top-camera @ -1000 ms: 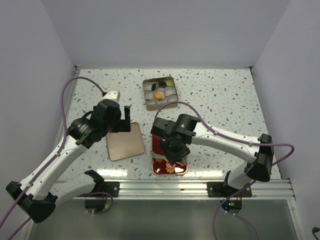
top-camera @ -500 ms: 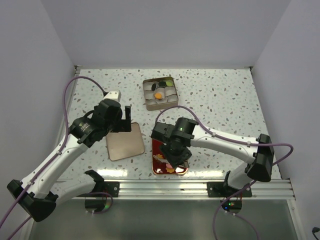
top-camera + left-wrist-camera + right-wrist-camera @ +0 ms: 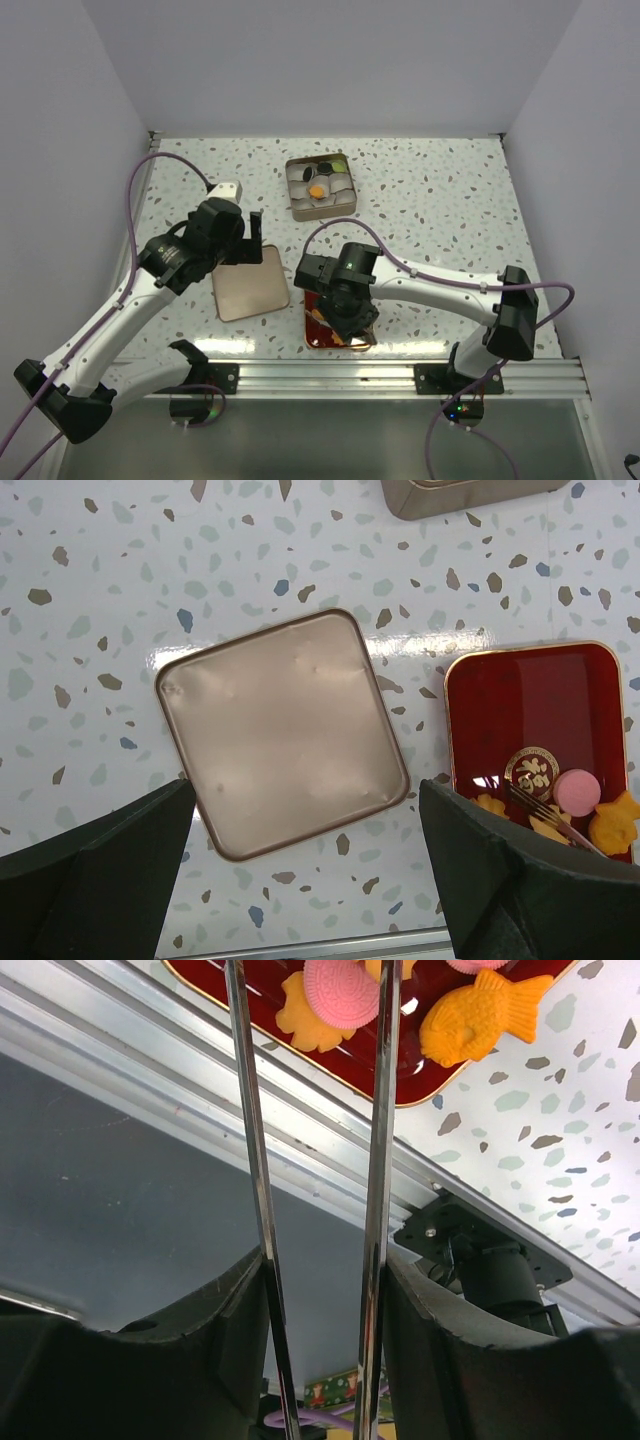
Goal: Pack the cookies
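Observation:
My right gripper (image 3: pixel 345 315) is shut on metal tongs (image 3: pixel 381 1110) and hangs over the red tray (image 3: pixel 312 318) at the table's near edge. In the right wrist view my gripper (image 3: pixel 322 1270) holds both tong arms, which reach toward a pink cookie (image 3: pixel 342 990). An orange flower-shaped cookie (image 3: pixel 300 1020) and an orange fish-shaped cookie (image 3: pixel 475 1020) lie beside it in the tray (image 3: pixel 405 1078). The square tin (image 3: pixel 290 190) at the back holds an orange cookie (image 3: pixel 317 189), a black one (image 3: pixel 306 177) and a green one (image 3: pixel 340 166). My left gripper (image 3: pixel 250 235) is open and empty above the tin's lid (image 3: pixel 250 283).
In the left wrist view my open gripper (image 3: pixel 308 790) frames the rose-gold lid (image 3: pixel 285 730), with the red tray (image 3: pixel 530 705) and its pink cookie (image 3: pixel 577 790) to the right. The metal rail runs along the near edge. Walls close in the left, right and back.
My right gripper has moved a little nearer over the red tray with the tongs and now hides the pink cookie from above. The left arm has not moved.

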{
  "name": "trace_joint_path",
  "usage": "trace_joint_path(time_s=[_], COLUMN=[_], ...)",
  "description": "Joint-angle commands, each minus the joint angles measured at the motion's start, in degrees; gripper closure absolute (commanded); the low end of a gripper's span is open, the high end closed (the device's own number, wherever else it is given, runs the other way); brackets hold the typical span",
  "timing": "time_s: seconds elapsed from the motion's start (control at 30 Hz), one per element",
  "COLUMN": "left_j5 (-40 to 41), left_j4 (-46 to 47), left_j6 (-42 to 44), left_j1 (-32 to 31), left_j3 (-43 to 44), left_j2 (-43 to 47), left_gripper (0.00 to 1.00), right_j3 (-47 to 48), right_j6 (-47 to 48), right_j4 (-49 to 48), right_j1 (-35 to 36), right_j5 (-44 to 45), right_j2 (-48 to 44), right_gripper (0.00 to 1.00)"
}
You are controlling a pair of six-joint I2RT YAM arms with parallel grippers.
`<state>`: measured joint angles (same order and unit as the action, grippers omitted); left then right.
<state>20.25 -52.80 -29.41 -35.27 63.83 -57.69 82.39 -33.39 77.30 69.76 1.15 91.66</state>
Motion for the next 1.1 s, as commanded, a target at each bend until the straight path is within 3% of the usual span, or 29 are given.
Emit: trace_joint_path(time_s=[0.0, 0.53, 0.83, 1.07], left_j5=[1.55, 2.34, 2.60, 2.78], left_j4=[1.91, 1.47, 0.68, -0.03], left_j6=[-0.74, -0.65, -0.48, -0.56], left_j1=[0.11, 0.02, 0.11, 0.02], left_j3=[-0.20, 0.41, 1.64, 2.26], left_j2=[0.91, 1.18, 1.18, 1.70], left_gripper=[0.00, 0.00, 0.00, 0.00], right_j3=[1.72, 3.30, 10.59, 19.72], right_j6=[0.78, -0.80, -4.76, -3.97], right_j4=[13.14, 13.58, 13.58, 13.67], right_j1=[0.12, 0.12, -2.08, -8.49], right_j5=[1.93, 4.38, 10.54, 13.79], right_j2=[0.63, 0.89, 1.95, 4.14], right_gripper=[0.53, 0.62, 0.62, 0.63])
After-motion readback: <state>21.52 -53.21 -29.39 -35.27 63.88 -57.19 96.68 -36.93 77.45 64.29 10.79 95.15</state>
